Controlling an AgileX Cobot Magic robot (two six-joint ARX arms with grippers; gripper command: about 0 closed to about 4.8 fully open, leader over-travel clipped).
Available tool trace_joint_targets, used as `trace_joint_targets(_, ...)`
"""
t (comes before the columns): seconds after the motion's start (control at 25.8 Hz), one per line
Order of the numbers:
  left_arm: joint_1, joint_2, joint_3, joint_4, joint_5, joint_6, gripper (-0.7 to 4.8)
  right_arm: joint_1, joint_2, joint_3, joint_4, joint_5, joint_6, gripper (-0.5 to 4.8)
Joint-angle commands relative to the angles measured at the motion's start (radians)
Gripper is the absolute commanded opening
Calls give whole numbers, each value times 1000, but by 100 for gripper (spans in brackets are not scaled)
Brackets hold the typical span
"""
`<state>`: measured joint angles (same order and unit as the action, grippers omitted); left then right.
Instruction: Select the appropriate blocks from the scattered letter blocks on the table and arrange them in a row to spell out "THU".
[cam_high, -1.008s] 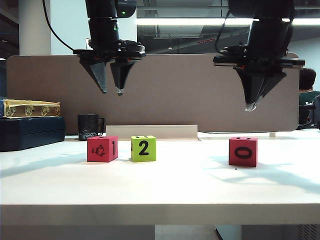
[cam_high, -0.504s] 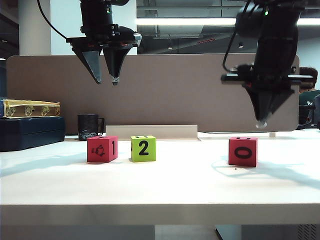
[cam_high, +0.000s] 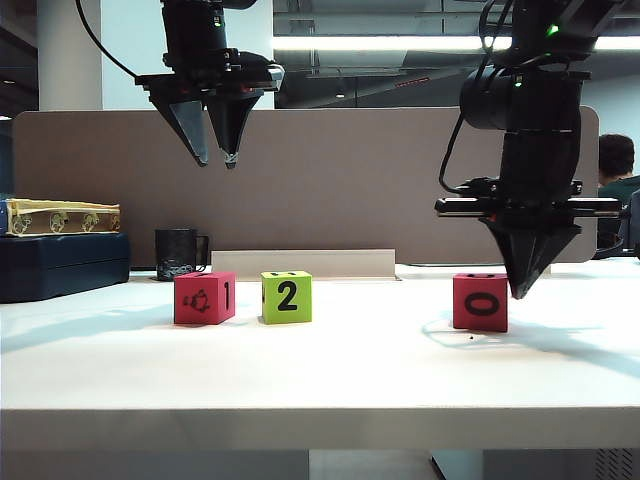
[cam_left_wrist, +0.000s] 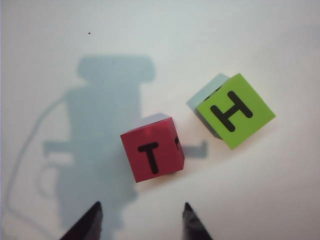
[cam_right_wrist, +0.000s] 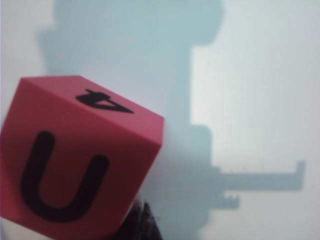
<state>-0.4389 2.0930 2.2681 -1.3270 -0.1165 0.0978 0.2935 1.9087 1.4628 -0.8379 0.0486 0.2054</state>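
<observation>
On the white table (cam_high: 330, 370), nearest me, three letter blocks stand in a loose line: a red block (cam_high: 204, 298) with a picture and a "1" on its sides, a green block (cam_high: 286, 297) just beside it showing "2", and, well apart to the right, a second red block (cam_high: 480, 301) showing "0". My right gripper (cam_high: 520, 292) has its jaws pressed together with nothing between them; its tip sits low at that block's right edge, the arm coming straight down from above. Through the right wrist camera I see the block's "U" face (cam_right_wrist: 75, 175) and the dark fingertips (cam_right_wrist: 142, 220) right against it. My left gripper (cam_high: 215, 158) hangs high above the red and green pair, jaws partly apart and empty, pointing down. Its wrist camera looks down on "T" (cam_left_wrist: 152, 155) and "H" (cam_left_wrist: 235, 110) tops. Farther back stand a black mug (cam_high: 179, 254), a dark case (cam_high: 60, 264) and a beige partition (cam_high: 340, 180).
</observation>
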Motion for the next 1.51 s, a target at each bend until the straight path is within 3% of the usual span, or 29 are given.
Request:
trace_joint_targets(0.04,0,-5,2,8,-3,3,199,0,8,5,52,-3,6,-9)
trace_joint_targets(0.23,0,-5,2,21,-3,5,199,8,51,5,103,-51,8,-9)
trace_joint_targets(0.39,0,-5,2,45,-3,7,175,13,58,5,182,-48,8,-9)
trace_joint_targets(0.62,0,-4,1,68,-6,7,174,13,59,5,221,-47,8,-9)
trace_joint_targets(0.81,0,-2,2,95,-74,0,174,9,59,5,202,6,7,-9)
trace_joint_targets(1.01,0,-2,1,84,-70,-1,174,12,59,5,282,1,13,-9)
trace_joint_targets(1.51,0,-2,1,90,-71,-1,174,53,59,5,364,-119,34,-9)
